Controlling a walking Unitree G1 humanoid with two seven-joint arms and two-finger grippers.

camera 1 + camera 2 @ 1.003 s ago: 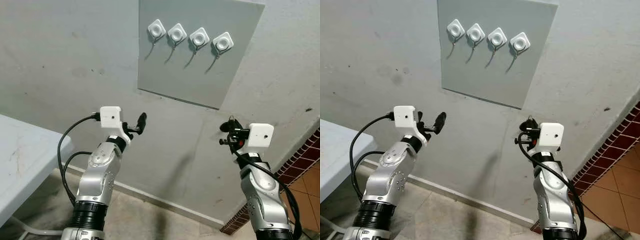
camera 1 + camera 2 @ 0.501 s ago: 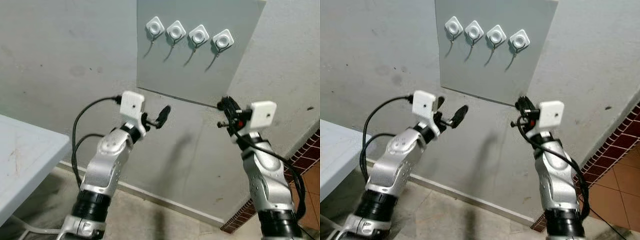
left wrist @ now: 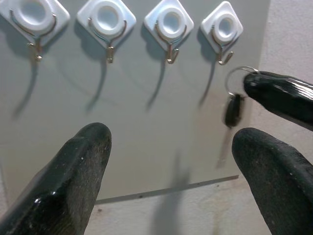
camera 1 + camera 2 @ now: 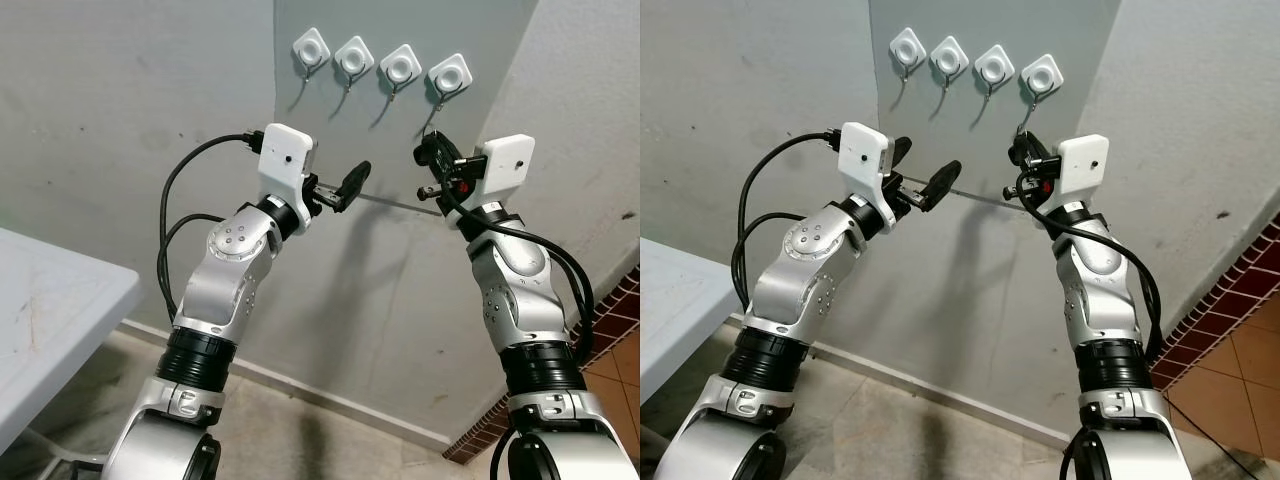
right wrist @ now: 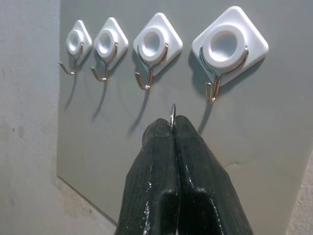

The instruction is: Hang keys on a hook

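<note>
Carefully now: nearest to me, my right end effector (image 5: 172,128) has its two black fingers pressed together on the key ring (image 5: 172,113), whose thin silver loop pokes out just past the fingertips. My left end effector (image 3: 168,161) is raised beside it with its fingers spread wide and holding nothing.

From the left wrist view I can see the keys (image 3: 234,108) hanging below the right fingertips as a small dark fob or key head under the wire ring, free of the wall and just beside the edge of the grey panel (image 4: 330,130). The ring looks thin and light, so I judge it could twist or slip if I jerk the wrist.

To do this step well, I think I should line the ring's opening up with the rightmost hook (image 5: 214,88), which sits just above and beyond the fingertips in the right wrist view. I would lift slightly higher than the hook's upturned tip, ease forward until the ring passes over it, then lower so the wire catches before I let go. Releasing early would likely drop the keys to the floor.

Farther off, the panel carries four white diamond-shaped hooks (image 4: 380,65) in a row, each with a bent metal wire under a round boss; all four look bare. Off to my left sits the pale bench (image 4: 50,310), well apart from the work.
</note>
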